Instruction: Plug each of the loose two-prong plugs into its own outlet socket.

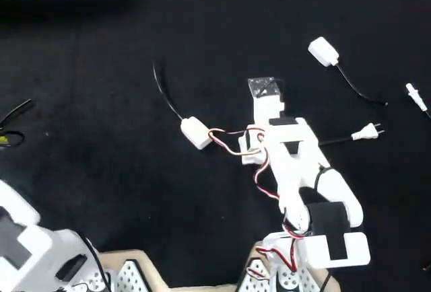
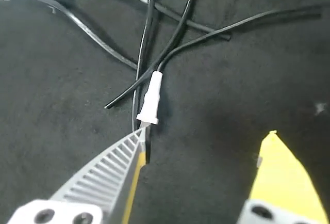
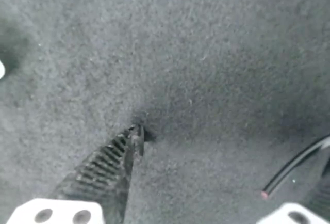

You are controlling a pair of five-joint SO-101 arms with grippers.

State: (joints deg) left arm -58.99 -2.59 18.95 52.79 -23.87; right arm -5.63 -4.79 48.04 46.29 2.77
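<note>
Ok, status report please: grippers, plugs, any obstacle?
Left gripper open, tip by a loose plug. Right gripper open over bare cloth. A second plug lies loose beside the right arm. Black cords cross beside the first.

The left gripper (image 2: pixel 206 133) hovers over the black desk (image 2: pixel 62 105), jaws apart, its ribbed fingertip (image 2: pixel 135 137) just beside a white plug (image 2: pixel 149 99) among crossed black cords (image 2: pixel 180 22).

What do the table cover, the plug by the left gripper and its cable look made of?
Table cover: black cloth, felt-like, matte; fuzzy nap with lint specks.
Plug: white moulded plastic, probably; smooth, stepped body.
Cable: black rubber or PVC jacket, cannot tell which; smooth with faint sheen.
</note>
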